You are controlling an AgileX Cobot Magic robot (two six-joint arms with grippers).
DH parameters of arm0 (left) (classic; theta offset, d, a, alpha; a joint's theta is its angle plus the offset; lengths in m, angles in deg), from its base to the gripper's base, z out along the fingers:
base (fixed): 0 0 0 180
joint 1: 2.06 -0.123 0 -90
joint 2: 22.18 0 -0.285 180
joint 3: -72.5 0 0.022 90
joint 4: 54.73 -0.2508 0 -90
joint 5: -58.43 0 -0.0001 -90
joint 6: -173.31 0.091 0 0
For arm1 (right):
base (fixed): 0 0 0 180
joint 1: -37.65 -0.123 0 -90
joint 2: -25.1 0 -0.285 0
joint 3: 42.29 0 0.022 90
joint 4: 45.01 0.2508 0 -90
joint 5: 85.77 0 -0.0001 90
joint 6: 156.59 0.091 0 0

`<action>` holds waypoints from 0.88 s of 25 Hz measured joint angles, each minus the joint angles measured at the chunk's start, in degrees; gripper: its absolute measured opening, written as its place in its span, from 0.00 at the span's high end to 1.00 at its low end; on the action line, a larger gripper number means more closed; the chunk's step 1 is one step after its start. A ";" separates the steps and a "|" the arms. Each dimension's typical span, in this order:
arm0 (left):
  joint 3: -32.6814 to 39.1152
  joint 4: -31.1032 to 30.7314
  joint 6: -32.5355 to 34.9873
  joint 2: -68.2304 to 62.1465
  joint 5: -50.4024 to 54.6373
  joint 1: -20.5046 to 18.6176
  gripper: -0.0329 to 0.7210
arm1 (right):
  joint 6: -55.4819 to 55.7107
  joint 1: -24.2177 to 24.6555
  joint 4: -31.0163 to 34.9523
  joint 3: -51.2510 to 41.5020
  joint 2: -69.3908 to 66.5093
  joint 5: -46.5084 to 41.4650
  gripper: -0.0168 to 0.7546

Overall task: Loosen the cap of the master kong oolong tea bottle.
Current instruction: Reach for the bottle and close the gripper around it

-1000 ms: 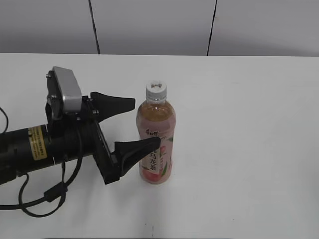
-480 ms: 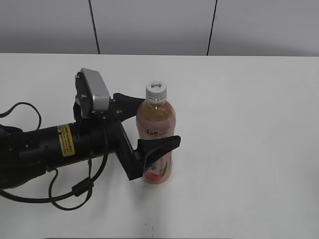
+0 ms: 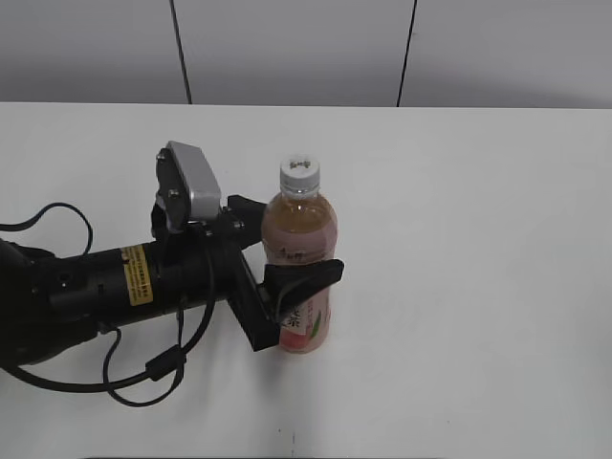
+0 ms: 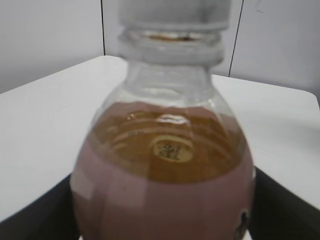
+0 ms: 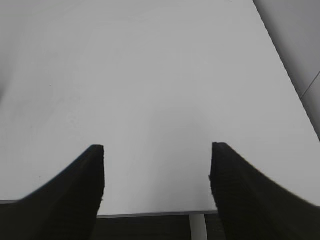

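The master kong oolong tea bottle [image 3: 304,222] stands upright in the middle of the white table, with its pink-and-white label facing front. Its white ribbed cap [image 3: 299,173] is on the neck. My left gripper [image 3: 293,241] reaches in from the left, and its two black fingers press the bottle's body from front and back, well below the cap. In the left wrist view the bottle [image 4: 165,150] fills the frame between the fingers [image 4: 162,210], and the cap [image 4: 175,12] is blurred at the top. My right gripper [image 5: 156,147] is open and empty over bare table, out of the exterior view.
The white table [image 3: 478,239] runs back to a grey panelled wall [image 3: 287,48]. The left arm's black cable [image 3: 143,378] hangs in a loop above the table at the front left. The right wrist view shows the table's edge [image 5: 150,214] just below the right fingers.
My left gripper moved right until its fingers were on either side of the bottle, then the fingers closed in on its body. The bottle stayed upright in place.
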 joint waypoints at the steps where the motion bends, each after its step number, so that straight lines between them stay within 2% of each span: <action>1: 0.00 0.00 0.00 0.00 0.00 0.00 0.27 | 0.00 0.00 0.00 0.00 0.00 0.00 0.33; 5: 0.00 0.20 -0.05 0.00 0.06 0.00 0.36 | 0.00 0.00 0.00 0.00 0.00 0.00 0.33; 22: 0.00 0.20 -0.05 0.00 0.10 0.00 0.36 | 0.00 0.00 0.00 0.00 0.00 0.00 0.33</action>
